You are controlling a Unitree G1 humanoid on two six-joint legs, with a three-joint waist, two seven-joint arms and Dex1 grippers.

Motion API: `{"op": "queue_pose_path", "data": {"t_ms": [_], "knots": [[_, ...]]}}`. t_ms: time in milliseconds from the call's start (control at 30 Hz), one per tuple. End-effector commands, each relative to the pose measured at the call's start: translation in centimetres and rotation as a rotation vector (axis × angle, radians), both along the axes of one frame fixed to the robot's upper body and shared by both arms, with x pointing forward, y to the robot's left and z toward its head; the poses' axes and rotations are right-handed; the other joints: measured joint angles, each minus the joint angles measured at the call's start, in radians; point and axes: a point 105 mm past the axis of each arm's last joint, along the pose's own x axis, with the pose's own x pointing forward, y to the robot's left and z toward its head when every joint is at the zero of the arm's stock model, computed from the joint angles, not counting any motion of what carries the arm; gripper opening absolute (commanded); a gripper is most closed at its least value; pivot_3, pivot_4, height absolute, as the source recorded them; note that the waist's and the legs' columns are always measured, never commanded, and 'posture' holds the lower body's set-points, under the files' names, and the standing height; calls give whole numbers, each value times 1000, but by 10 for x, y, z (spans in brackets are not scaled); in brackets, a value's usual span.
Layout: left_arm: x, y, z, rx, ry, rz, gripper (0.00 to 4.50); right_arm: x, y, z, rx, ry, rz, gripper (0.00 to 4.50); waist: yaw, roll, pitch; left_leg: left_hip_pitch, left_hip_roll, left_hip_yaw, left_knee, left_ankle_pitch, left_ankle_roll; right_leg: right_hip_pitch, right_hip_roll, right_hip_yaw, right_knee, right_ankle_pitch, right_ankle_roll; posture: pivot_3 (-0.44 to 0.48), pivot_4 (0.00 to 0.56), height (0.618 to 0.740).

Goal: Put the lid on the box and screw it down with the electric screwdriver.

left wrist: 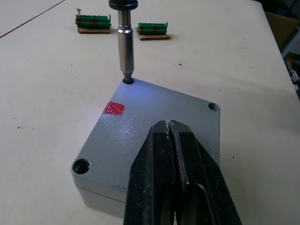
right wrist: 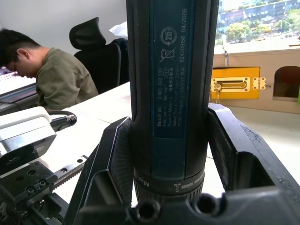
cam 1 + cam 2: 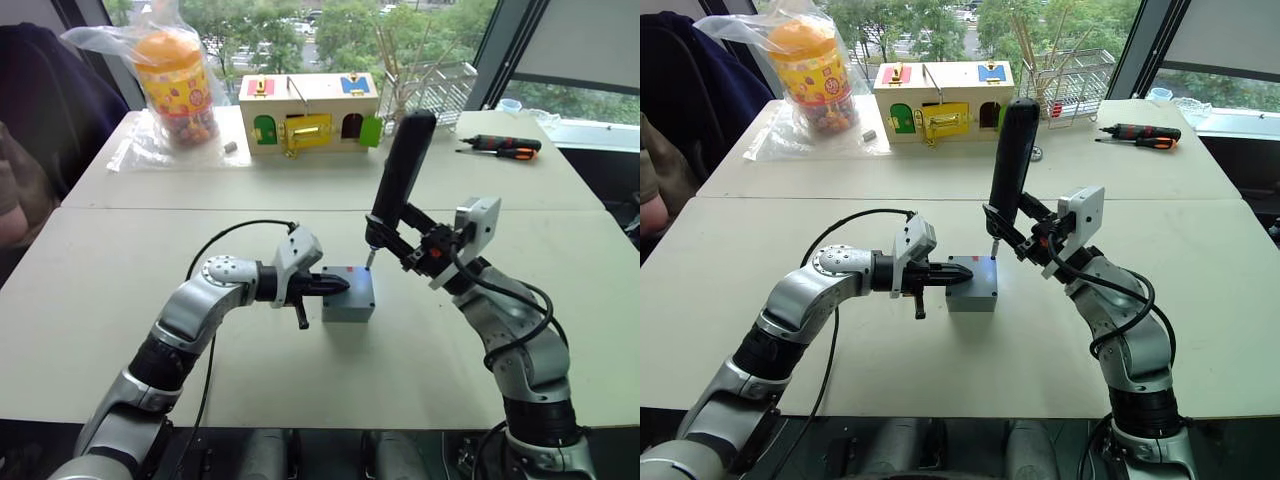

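Note:
The grey box (image 3: 348, 308) stands mid-table with the lid (image 1: 154, 105) lying on top; a red mark (image 1: 114, 108) shows on the lid. My left gripper (image 1: 168, 123) is shut, its tips lying on the lid from the left side. The dark electric screwdriver (image 3: 400, 175) stands nearly upright, held low on its body by my right gripper (image 3: 412, 247). Its metal bit (image 1: 125, 51) sits in the lid's far corner hole, with a bluish light on the lid around it. Two other corner holes look open.
At the back of the table stand a wooden box with coloured doors (image 3: 308, 112), a snack jar in a plastic bag (image 3: 175, 85), a wire rack (image 3: 430, 90) and a black-and-orange hand screwdriver (image 3: 505, 146). Green blocks (image 1: 93, 21) lie beyond the box. A person (image 2: 51, 75) sits at the left.

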Motion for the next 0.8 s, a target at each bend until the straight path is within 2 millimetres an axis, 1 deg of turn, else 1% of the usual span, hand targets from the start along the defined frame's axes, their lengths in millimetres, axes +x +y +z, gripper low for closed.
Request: {"op": "queue_pose_path", "data": {"t_ms": [33, 200, 333, 500, 567, 633, 700, 733, 800], "knots": [[0, 1, 0, 1, -9, 6, 0, 3, 4, -47, -52, 182, 3, 1854, 0, -1, -1, 0, 0, 0, 0, 0, 0, 0, 0, 0, 0, 0, 0, 0, 150, 706], [0, 1, 0, -1, -9, 8, 0, 4, 1, -47, -56, 179, -2, 1854, 0, -3, -3, 0, 0, 0, 0, 0, 0, 0, 0, 0, 0, 0, 0, 0, 150, 706], [0, 1, -1, -3, -7, 8, 0, 4, -1, -41, -55, 163, -7, 1854, 0, -3, -3, 0, 0, 0, 0, 0, 0, 0, 0, 0, 0, 0, 0, 0, 150, 706], [1, -1, -3, -6, -5, 10, 0, 6, -5, -23, -36, 114, -24, 1854, 1, -3, -3, 0, 0, 0, 0, 0, 1, 1, 0, 0, 0, 0, 0, 0, 150, 706], [0, -2, -4, -5, -5, 11, 0, 6, -7, -8, -9, 81, -29, 1854, 1, -3, -3, 0, 0, 0, 0, 0, 1, 1, 0, 0, 0, 0, 0, 0, 150, 706], [0, 1, -5, -8, -6, 18, 0, 6, -17, 42, 74, -31, -54, 1854, 1, -3, -3, 0, 0, 0, 0, 0, 1, 0, -1, 0, 0, 0, 0, 0, 150, 706], [1, 2, -2, -36, -4, 32, 0, 4, -28, 79, 129, -98, -75, 1854, 2, -2, -2, -1, 0, 0, 0, -1, 1, -1, -1, 0, 0, 0, 0, 0, 150, 706], [2, 1, 3, -68, -1, 42, 0, 4, -36, 96, 155, -119, -101, 1854, 2, -1, -1, -2, 0, 0, 0, -1, 1, -1, -1, 0, 0, 0, 0, 0, 150, 706], [5, 0, 18, -170, 13, 69, 0, 11, -58, 123, 217, -108, -204, 1854, 2, 1, 0, -5, -1, 1, 1, 0, 1, -5, -2, 0, 0, 0, 0, 0, 150, 706]]}}
